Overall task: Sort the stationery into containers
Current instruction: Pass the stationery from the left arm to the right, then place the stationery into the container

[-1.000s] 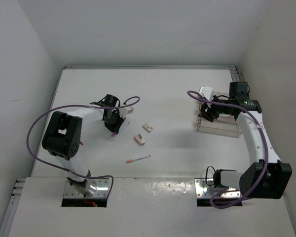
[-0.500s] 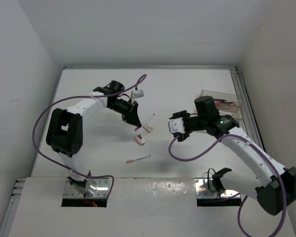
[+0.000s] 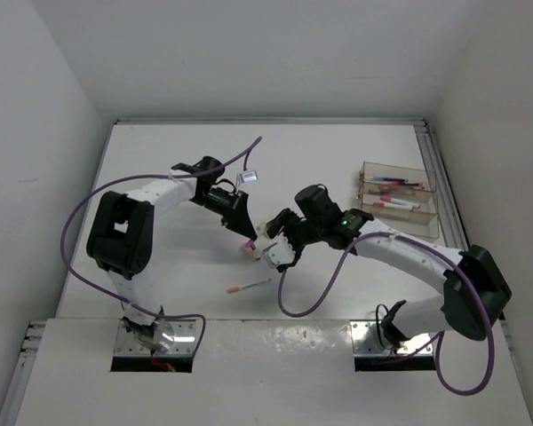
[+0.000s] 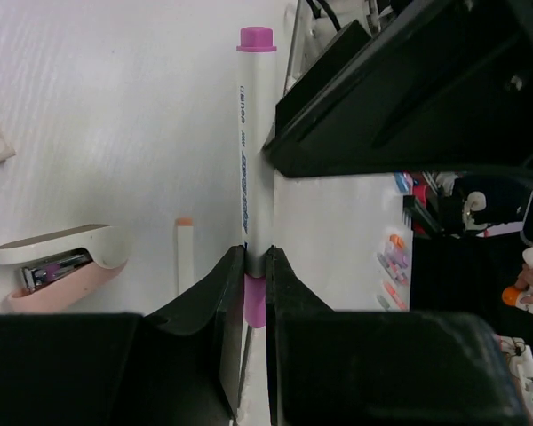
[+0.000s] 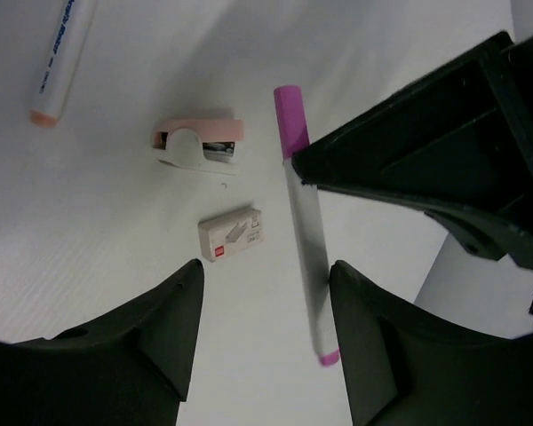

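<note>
The step in hand appears to be a transfer of one pen between the arms. The left gripper point(image 4: 256, 293) is clenched on the purple-capped pen point(image 4: 256, 151), gripping the white barrel close to its lower purple end. The rest of the barrel projects forward above the table point(image 3: 160, 160). The right gripper point(image 5: 265, 277) is released, with its jaws spread wide. In the right wrist view the pen runs lengthwise through the gap between those jaws. The pictures do not show whether the pads are level with the barrel or short of it. The clear box point(image 3: 404, 224) stands well apart at the right side of the table. It already holds several pens in its slots. It lies on the right arm's side, so a handover to that arm is the likely intent. The next move calls for the right jaws to be centred on the free part of the barrel, clear of the left fingers, and closed. The left gripper should release only after that grasp is firm. Items not yet sorted remain on the table: a loose pen point(image 3: 249, 285) near the front edge, a small pink-and-white stapler point(image 4: 62, 259), and a small box of staples just beside the stapler.
</note>
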`<state>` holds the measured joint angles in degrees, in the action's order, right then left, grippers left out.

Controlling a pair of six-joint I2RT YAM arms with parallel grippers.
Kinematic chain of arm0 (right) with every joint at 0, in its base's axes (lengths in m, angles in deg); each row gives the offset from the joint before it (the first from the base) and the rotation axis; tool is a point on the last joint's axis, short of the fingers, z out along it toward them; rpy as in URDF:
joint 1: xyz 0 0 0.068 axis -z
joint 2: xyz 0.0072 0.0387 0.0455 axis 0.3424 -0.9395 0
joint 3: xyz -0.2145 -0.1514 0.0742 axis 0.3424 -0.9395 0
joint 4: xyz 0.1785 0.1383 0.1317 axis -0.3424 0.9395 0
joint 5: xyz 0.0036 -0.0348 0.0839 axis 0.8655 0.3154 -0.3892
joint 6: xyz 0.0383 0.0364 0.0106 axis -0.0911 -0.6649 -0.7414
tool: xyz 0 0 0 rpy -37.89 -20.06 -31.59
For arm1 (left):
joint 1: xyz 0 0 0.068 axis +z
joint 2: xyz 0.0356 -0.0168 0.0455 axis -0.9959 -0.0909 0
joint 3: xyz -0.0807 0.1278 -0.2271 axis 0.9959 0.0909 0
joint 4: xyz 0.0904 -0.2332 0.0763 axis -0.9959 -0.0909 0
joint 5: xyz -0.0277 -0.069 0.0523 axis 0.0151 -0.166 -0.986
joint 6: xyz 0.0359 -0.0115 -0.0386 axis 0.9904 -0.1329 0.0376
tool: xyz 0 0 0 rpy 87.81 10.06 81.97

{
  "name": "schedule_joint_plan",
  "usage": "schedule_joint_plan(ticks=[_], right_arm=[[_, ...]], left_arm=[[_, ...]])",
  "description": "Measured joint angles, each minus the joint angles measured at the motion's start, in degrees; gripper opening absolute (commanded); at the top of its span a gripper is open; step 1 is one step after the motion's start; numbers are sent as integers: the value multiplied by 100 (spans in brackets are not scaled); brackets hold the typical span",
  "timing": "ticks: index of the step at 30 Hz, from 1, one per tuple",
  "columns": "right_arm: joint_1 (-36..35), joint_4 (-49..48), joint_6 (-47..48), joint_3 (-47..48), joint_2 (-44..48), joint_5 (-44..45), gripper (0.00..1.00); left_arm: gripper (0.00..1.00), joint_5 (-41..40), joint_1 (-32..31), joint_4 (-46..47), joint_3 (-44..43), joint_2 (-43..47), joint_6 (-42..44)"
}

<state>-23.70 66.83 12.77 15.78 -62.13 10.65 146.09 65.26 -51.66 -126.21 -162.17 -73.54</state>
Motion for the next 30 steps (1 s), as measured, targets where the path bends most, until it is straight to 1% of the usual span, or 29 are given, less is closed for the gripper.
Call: schedule_joint_plan(ticks=[2, 5, 6, 8, 9, 10, 11, 12, 13, 14, 17, 19, 21, 24, 27, 30], right_arm=[[-120, -131, 74, 61, -149, 125, 56], [-245, -310, 127, 175, -396, 328, 50], [-269, -380, 160, 192, -457, 380, 41], [-299, -470, 227, 219, -549, 485, 27], [-304, -503, 240, 229, -588, 522, 15], [-306, -520, 267, 234, -610, 557, 10], [-308, -492, 254, 238, -616, 586, 6], [-302, -490, 243, 238, -616, 614, 3], [-280, -507, 212, 238, -614, 636, 2], [-247, -507, 190, 238, -597, 632, 1], [131, -398, -2, 236, -417, 636, 0], [699, -199, -208, 236, -164, 621, 0], [1545, 101, -291, 236, 120, 501, 0], [3123, 573, -160, 264, 380, 319, 0], [4419, 1172, 203, 415, 289, 120, 0], [5340, 1670, 560, 796, -103, 7, 0]], left_arm=[[0, 55, -15, 2, 15, -26, -24], [0, 122, -70, 17, 17, -31, -81], [0, 144, -85, 20, 17, -33, -90], [0, 177, -116, 28, 17, -35, -125], [5, 195, -125, 33, 17, -35, -131], [18, 210, -133, 35, 17, -35, -140], [47, 208, -136, 44, 17, -35, -136], [58, 210, -133, 63, 17, -35, -83], [72, 184, -129, 52, 15, -35, -52], [100, 122, -85, 44, 13, -28, -44], [100, -216, 90, 92, 4, 42, -111], [100, -570, 343, 107, -33, 166, -125], [100, -1095, 546, 195, -87, 350, -190], [100, -2430, 625, 566, -68, 881, -304], [100, -3541, 476, 1303, 509, 1989, -470], [100, -4089, 466, 1742, 885, 2959, -588]])
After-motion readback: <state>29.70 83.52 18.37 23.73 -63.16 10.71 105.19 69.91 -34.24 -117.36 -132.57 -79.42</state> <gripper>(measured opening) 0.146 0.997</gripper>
